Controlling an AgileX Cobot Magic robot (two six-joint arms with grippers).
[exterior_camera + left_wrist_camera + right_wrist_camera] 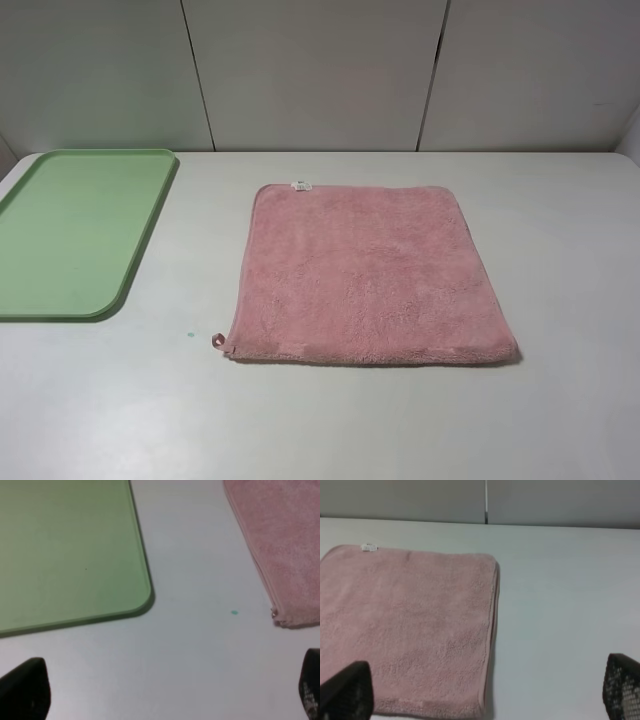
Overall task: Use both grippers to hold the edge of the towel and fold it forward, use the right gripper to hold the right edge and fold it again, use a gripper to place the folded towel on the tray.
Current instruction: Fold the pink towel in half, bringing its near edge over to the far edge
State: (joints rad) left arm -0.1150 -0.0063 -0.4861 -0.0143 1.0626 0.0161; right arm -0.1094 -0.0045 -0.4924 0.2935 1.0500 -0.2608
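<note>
The pink towel (365, 275) lies flat and folded once on the white table, its white label (300, 186) on the far edge and its small loop (218, 341) at the near left corner. The light-green tray (80, 232) sits bare at the far left. Neither arm shows in the exterior high view. In the left wrist view my left gripper (170, 692) is open above bare table, between the tray (70, 555) corner and the towel (282, 545) corner. In the right wrist view my right gripper (485, 692) is open over the towel (410, 625) near its right hem (492, 615).
White wall panels (320, 70) stand behind the table's far edge. A tiny green speck (189, 334) lies on the table just left of the towel's near corner. Bare table surface (570, 250) stretches right of the towel and along the front.
</note>
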